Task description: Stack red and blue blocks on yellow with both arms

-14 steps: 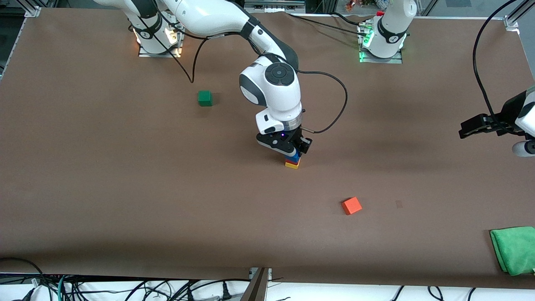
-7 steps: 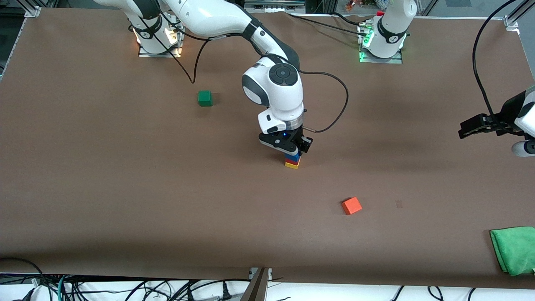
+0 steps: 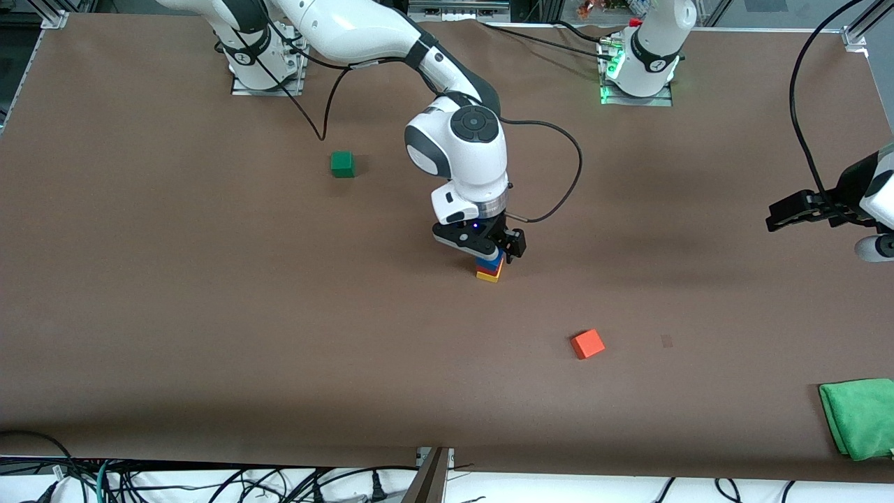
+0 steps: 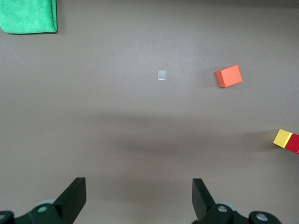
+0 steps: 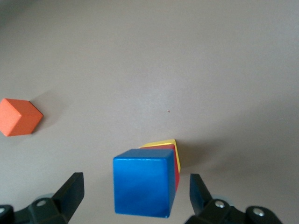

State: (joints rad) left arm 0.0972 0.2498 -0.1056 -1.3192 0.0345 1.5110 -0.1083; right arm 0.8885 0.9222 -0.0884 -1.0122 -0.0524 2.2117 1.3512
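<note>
In the middle of the table the blue block (image 3: 490,263) sits on the red block (image 3: 487,270), which sits on the yellow cube (image 3: 488,276). My right gripper (image 3: 492,250) is open around the blue block (image 5: 145,186), its fingers standing apart from the block's sides. The red block (image 5: 176,164) and the yellow cube (image 5: 163,143) show as thin edges under the blue one. My left gripper (image 3: 789,213) is open and empty, waiting up in the air at the left arm's end of the table. The left wrist view shows the stack's yellow cube (image 4: 282,137) and red block (image 4: 293,143) at its edge.
An orange-red cube (image 3: 587,344) lies nearer the front camera than the stack. A dark green cube (image 3: 342,164) lies toward the right arm's end. A green cloth (image 3: 859,416) lies at the front corner of the left arm's end. A black cable (image 3: 559,175) loops beside the right wrist.
My right gripper's fingers have spread apart from the blue block, letting it go on the stack. The left arm has not moved.
</note>
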